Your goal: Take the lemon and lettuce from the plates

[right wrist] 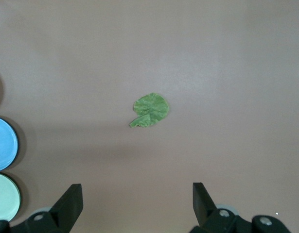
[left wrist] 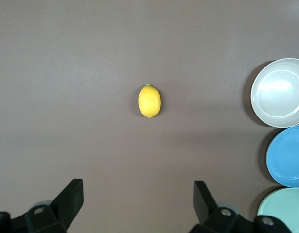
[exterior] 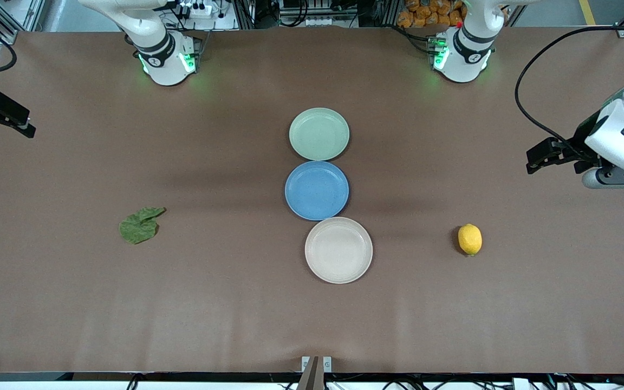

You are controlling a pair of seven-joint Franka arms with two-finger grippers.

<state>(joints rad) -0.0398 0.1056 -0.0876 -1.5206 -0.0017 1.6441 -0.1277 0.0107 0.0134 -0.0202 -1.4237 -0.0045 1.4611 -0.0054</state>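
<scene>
Plates (exterior: 319, 134) — three, bare; one lemon (exterior: 469, 239), one lettuce (exterior: 138, 226) on table; left gripper (left wrist: 138, 200), right gripper (right wrist: 137, 201) — spread, holding nothing.

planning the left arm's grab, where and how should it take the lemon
Grip the lemon across its narrow middle, coming straight down from above. It lies bare on the table, long axis toward the camera, nub nearest it. The left gripper is open.

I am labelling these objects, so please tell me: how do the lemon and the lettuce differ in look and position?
The lemon is a bright yellow, rounded oval; the lettuce is a flat, wrinkly green leaf. The lemon lies toward the left arm's end of the table, the lettuce toward the right arm's. Both rest on the bare table, off the plates.
</scene>
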